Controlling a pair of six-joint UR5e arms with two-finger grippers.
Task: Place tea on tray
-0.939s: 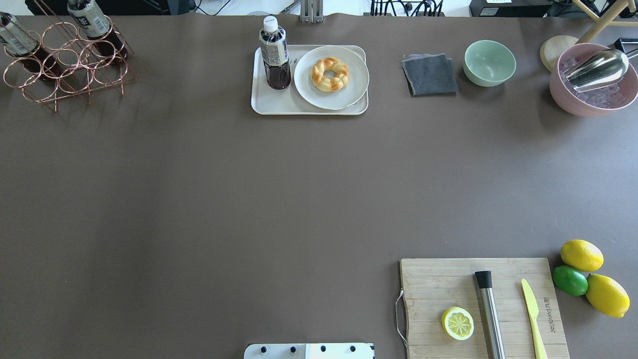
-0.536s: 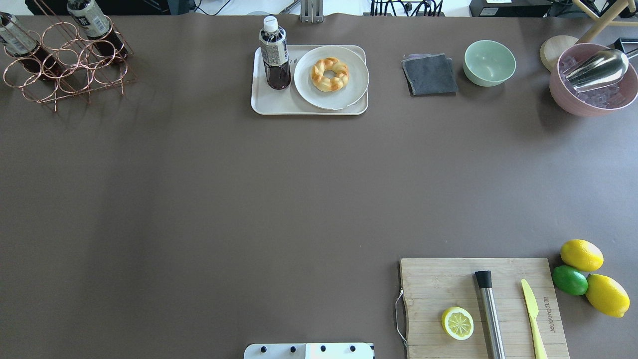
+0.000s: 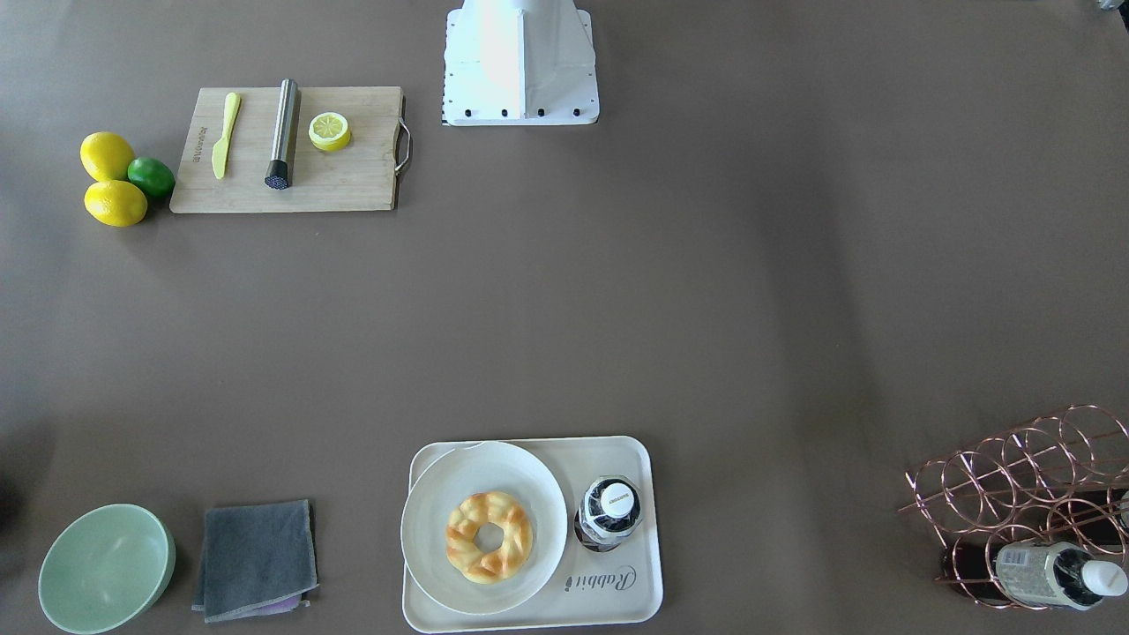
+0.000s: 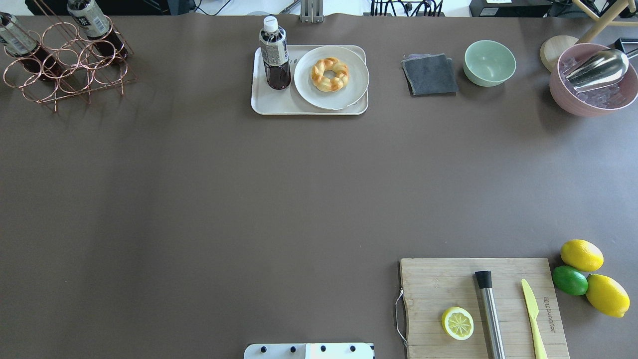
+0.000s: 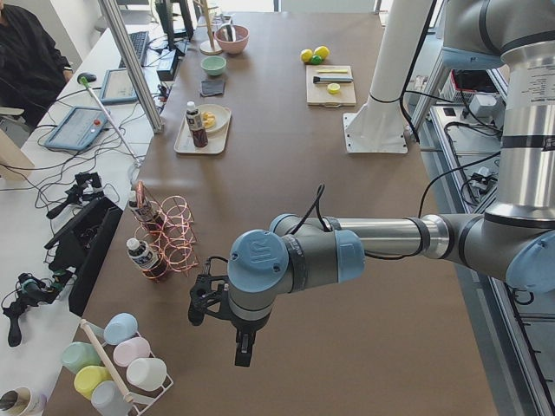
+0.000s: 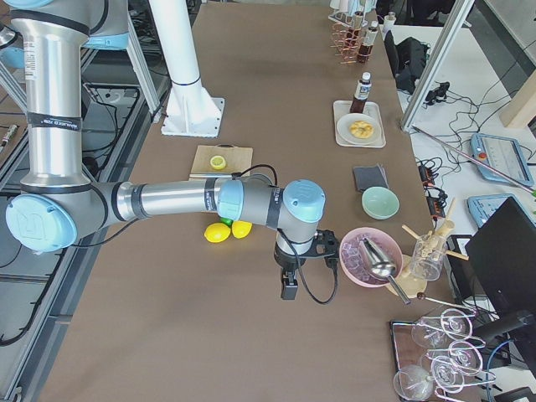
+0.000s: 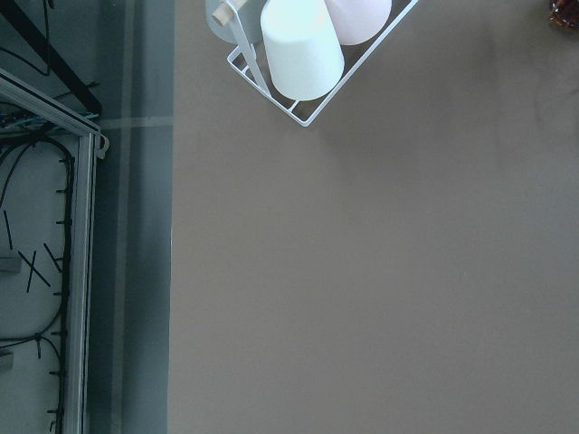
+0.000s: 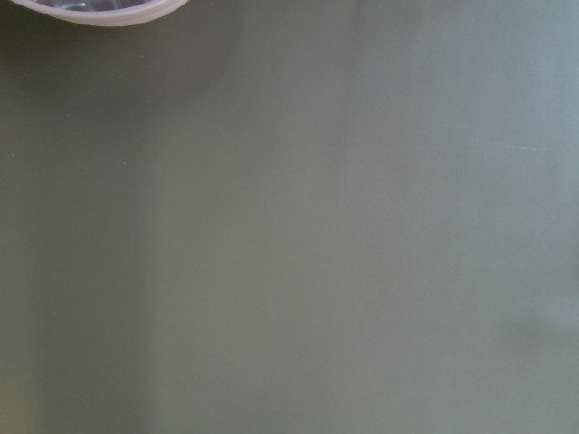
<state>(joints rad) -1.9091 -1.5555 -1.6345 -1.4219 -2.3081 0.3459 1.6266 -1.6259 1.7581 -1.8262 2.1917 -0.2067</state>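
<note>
The tea (image 4: 275, 55), a clear bottle of dark liquid with a white cap, stands upright on the left end of the cream tray (image 4: 279, 105) at the far middle of the table. From the front-facing view I look down on the tea's cap (image 3: 618, 499), with the tray's bare corner (image 3: 617, 602) beside it. Neither gripper touches it. My left gripper (image 5: 242, 350) hangs over the table's left end, far from the tray, and my right gripper (image 6: 289, 289) hangs by the pink bowl. Both show only in side views, so I cannot tell if they are open or shut.
A white plate (image 4: 352, 92) with a braided donut (image 4: 329, 74) fills the tray's right part. A copper wire rack (image 4: 70, 70) with two more bottles stands far left. A grey cloth (image 4: 429, 75), green bowl (image 4: 489, 63), pink bowl (image 4: 573, 97) and cutting board (image 4: 433, 289) lie on the right.
</note>
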